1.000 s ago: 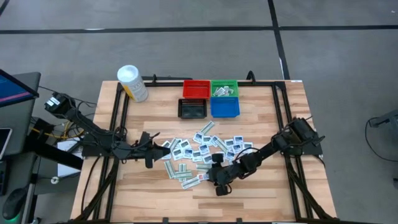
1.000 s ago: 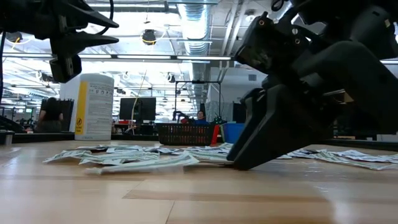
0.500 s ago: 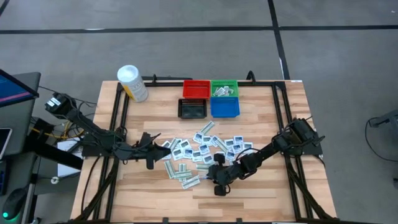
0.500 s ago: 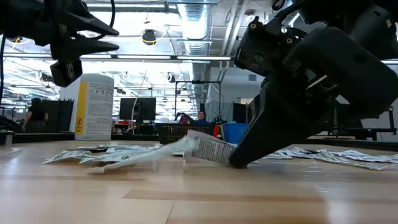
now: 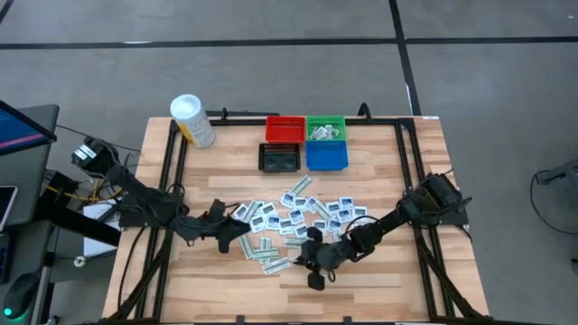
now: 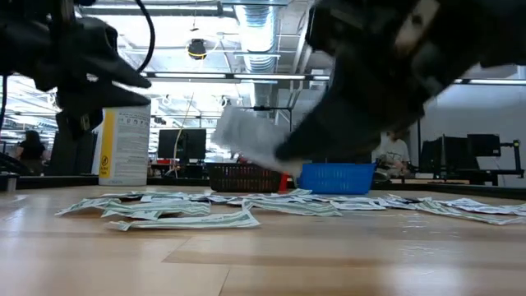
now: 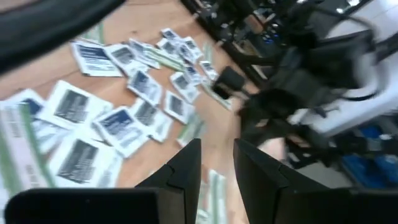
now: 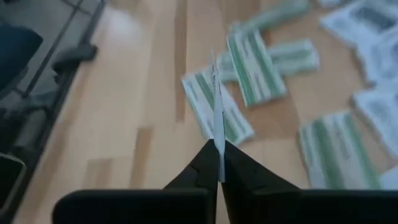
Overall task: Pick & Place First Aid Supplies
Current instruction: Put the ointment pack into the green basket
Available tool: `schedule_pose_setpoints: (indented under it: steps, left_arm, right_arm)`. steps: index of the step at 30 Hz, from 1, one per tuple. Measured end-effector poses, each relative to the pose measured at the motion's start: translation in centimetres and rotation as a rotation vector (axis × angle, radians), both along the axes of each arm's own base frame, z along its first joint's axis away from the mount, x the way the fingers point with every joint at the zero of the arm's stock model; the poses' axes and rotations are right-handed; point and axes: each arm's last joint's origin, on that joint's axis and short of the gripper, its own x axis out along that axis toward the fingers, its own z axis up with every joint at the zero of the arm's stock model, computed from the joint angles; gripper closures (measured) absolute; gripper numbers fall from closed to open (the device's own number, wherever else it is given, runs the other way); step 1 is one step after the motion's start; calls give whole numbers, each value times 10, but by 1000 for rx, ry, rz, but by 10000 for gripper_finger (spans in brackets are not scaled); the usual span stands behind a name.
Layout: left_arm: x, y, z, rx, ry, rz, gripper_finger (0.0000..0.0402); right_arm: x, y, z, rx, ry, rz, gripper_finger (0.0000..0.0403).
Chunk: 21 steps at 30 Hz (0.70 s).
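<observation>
Grey concrete floor [image 5: 271, 81]; ceiling ducts [image 6: 259, 33], strip lights, monitors behind.

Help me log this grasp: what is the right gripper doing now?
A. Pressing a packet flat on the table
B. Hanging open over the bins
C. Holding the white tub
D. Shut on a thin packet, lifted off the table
D: the right gripper is shut on a packet seen edge-on, above the table.

From above we see even, soft light and only faint shadows under the arms. At table height, ceiling lamps [image 6: 197, 49] glare and the right gripper [image 6: 362, 99] is a dark, smeared silhouette. Beyond its fingertips the packets [image 8: 249, 68] go soft; the left wrist view streaks with blur.
</observation>
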Motion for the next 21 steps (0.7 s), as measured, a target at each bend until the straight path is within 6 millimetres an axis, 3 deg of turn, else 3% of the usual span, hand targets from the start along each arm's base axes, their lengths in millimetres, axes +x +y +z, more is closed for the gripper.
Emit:
schedule_pose_setpoints:
  steps: [5,11,17,21]
  left_arm:
    - [3,1,-13,56,40,74,307]
    - [5,0,-22,-1,57,119,307]
    - [5,-1,-24,4,60,117,307]
    - [6,2,-23,82,52,149,307]
  right_arm:
    - [0,-6,30,-2,-100,-74,399]
    - [-5,-26,74,-174,-195,-119,401]
    - [-12,-64,112,-364,-229,-145,399]
    - [-17,-100,130,-559,-191,-225,401]
